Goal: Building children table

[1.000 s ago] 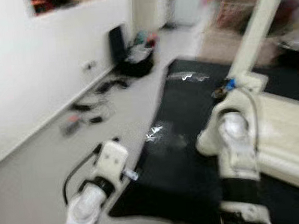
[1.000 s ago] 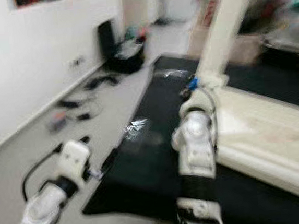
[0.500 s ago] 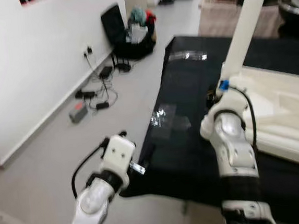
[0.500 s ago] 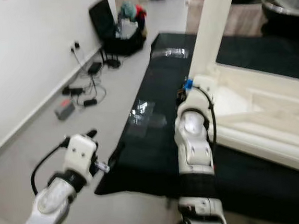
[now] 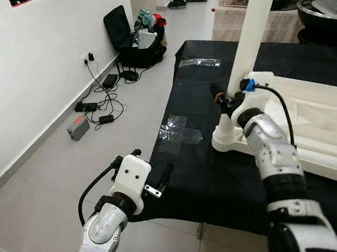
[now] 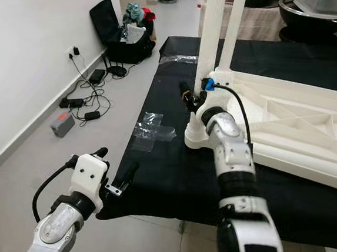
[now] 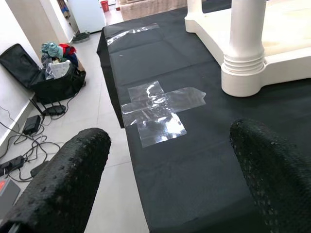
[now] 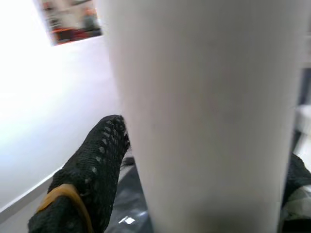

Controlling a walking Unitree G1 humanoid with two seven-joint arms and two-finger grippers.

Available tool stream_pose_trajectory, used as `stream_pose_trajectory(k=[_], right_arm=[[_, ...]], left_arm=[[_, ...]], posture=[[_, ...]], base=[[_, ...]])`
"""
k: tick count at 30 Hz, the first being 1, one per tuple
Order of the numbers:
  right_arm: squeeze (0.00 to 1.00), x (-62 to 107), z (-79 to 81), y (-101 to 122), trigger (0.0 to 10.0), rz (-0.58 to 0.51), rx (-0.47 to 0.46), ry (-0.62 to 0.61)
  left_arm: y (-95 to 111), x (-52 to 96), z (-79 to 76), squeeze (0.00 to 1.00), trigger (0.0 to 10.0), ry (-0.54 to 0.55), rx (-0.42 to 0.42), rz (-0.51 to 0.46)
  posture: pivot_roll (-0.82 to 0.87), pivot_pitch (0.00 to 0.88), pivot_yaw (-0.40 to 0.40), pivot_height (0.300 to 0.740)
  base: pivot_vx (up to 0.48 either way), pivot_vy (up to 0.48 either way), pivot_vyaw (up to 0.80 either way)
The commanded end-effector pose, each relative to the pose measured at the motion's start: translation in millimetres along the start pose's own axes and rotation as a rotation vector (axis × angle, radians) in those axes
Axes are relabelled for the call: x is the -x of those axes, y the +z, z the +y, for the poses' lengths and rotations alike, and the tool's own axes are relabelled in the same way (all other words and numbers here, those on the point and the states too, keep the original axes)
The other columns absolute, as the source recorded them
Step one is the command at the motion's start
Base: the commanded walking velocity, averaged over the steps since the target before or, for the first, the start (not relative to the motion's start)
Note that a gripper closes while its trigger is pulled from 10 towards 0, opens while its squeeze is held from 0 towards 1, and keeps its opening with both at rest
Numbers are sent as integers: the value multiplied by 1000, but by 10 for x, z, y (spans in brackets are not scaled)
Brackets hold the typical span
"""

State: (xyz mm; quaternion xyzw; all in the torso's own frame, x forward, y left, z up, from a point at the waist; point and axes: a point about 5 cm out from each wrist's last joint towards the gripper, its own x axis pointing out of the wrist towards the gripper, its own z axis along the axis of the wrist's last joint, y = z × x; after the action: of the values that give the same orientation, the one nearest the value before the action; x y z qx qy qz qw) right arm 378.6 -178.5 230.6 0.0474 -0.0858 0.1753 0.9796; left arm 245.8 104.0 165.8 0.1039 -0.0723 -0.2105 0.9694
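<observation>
Table (image 5: pixel 309 113) upturned on black mat (image 5: pixel 208 175); cables (image 5: pixel 98 99) along wall.

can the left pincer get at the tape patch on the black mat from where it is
Probably yes: the open left pincer faces the clear tape patch across bare black mat, nothing between.

White plastic table (image 5: pixel 316 125) upturned on black mat, leg (image 5: pixel 250 30) upright

One white table frame (image 6: pixel 287 127), two upright legs (image 6: pixel 214 22), one black mat (image 5: pixel 232 173), two tape patches (image 5: pixel 178 134).
</observation>
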Motion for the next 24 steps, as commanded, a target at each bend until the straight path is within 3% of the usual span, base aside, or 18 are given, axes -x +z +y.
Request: stream_pose_trajectory(k=[1, 6, 12, 17, 22, 24], right_arm=[[0, -35, 120, -11, 10000, 23, -22, 219], [0, -26, 99, -54, 10000, 75, -57, 384], [0, -117, 90, -58, 10000, 89, -103, 424], [0, -149, 121, -49, 10000, 69, -160, 490], [0, -89, 165, 97, 10000, -17, -288, 707], [0, -80, 179, 139, 10000, -33, -284, 760]], left_arm=[[-9, 16, -1, 0, 10000, 1, -6, 7], [-13, 23, -5, 0, 10000, -1, -5, 10], [-15, 34, -32, 0, 10000, -7, -2, 12], [-18, 43, -40, 0, 10000, -11, -3, 14], [15, 31, -20, 0, 10000, -12, -13, 7], [21, 27, -16, 0, 10000, -14, -14, 5]], posture=[[112, 113, -60, 740], [113, 115, -57, 740], [122, 112, -59, 740], [127, 107, -64, 740], [137, 101, -57, 740], [133, 103, -52, 740]], base=[[0, 0, 0], [0, 0, 0], [0, 0, 0], [0, 0, 0], [0, 0, 0], [0, 0, 0]])
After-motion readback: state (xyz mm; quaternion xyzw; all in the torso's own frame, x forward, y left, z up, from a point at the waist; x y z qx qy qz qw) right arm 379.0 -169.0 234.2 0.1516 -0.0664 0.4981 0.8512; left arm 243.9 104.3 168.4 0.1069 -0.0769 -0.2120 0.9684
